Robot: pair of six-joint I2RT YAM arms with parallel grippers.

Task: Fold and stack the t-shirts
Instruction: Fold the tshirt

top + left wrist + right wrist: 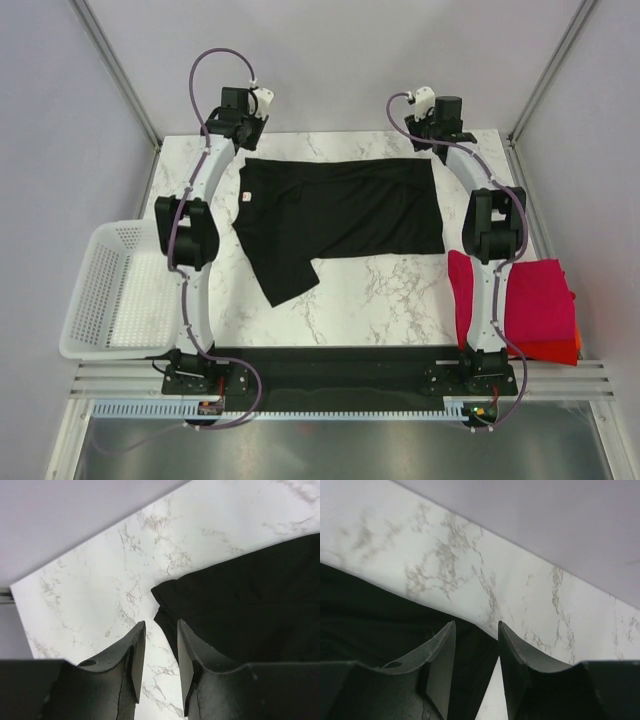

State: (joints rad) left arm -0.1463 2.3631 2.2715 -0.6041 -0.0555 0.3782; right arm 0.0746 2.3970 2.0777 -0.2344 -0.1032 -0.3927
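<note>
A plain black t-shirt (340, 215) lies spread on the marble table, partly folded, with one sleeve pointing toward the near left. My left gripper (244, 146) hovers at its far left corner. In the left wrist view the left gripper (160, 625) is open and empty over bare marble, with the shirt corner (240, 605) just beside the right finger. My right gripper (437, 146) is at the far right corner. In the right wrist view the right gripper (476, 625) is open, and the shirt's corner (380, 630) lies below and between the fingers. A folded magenta-red shirt (538, 296) lies on an orange-red one (556, 352) at the near right.
A white mesh basket (105, 292) stands at the table's left edge. Bare marble (370, 295) lies between the black shirt and the arm bases. The grey back wall stands close behind both grippers.
</note>
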